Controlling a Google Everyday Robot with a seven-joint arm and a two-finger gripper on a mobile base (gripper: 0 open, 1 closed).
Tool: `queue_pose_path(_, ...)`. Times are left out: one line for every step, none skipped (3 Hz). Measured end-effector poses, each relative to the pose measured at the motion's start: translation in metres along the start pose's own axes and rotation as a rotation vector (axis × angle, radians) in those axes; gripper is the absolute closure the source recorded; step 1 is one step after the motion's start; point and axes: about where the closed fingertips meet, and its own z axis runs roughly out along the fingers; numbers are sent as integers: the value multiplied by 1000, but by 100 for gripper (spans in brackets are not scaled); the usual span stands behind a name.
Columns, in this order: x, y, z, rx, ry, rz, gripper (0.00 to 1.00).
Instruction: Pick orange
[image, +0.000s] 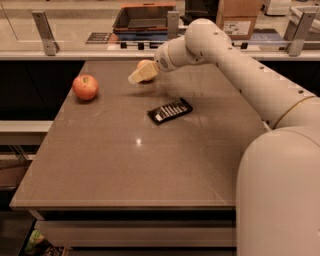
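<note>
The orange (145, 63) is a small pale orange round fruit at the far middle of the table, only its upper part showing behind the gripper. My gripper (142, 74) reaches in from the right on a long white arm and sits right at the orange, covering its lower front. Whether it touches the fruit cannot be told. The red apple (85, 87) lies apart on the table's far left.
A black flat device (170, 110) lies on the brown table (135, 170) just right of centre. A glass barrier with metal posts (45, 32) runs behind the far edge. My white arm and body (280, 185) fill the right side.
</note>
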Motion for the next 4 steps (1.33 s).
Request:
queue_pose_path(3,6,8,-20,-22,23,0)
queue_pose_path(3,8,11,-25,-20,22,18)
queue_pose_path(4,10,14,-29,-19,23,40)
queue_pose_path(4,12,17,-34,-17,23,64)
